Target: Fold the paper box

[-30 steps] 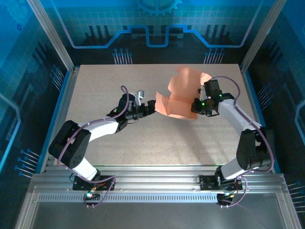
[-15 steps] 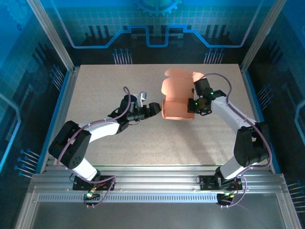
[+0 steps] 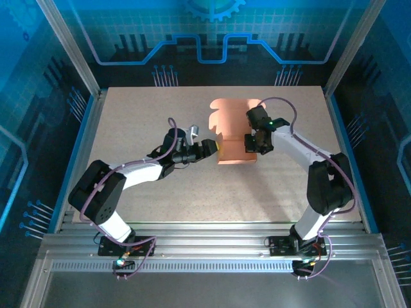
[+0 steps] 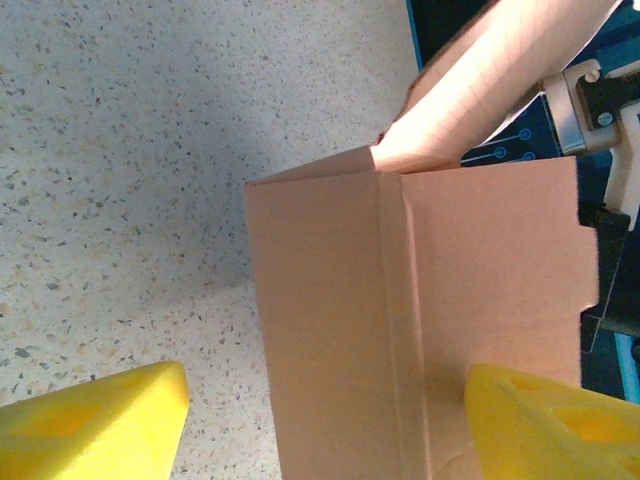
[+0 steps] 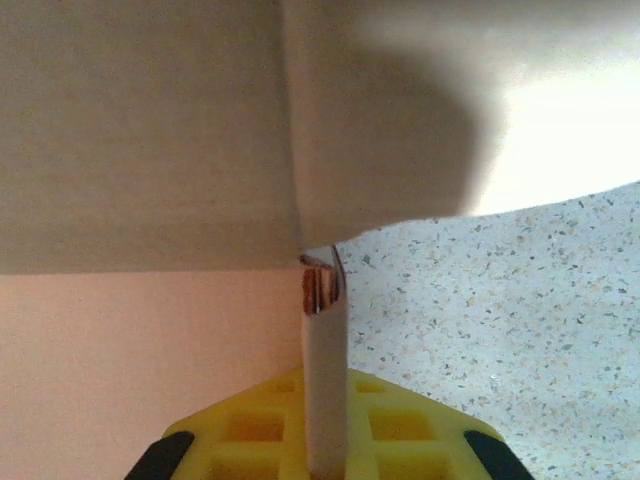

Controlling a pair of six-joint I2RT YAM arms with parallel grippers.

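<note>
— Where's the box (image 3: 232,149)?
— Above the table (image 3: 148,115), held up between both arms.
— Grippers?
— The left gripper (image 3: 212,147) is spread apart at its wall; the right gripper (image 5: 325,395) is clamped on a panel.

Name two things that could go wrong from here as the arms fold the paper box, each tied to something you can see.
1. The right tool pinches only a thin wall edge of the paper box; the cardboard may slip out or crumple there.
2. The left tool is open, its fingers spread to either side of one wall of the box. A push might slide or flatten the half-formed box rather than crease it.
</note>
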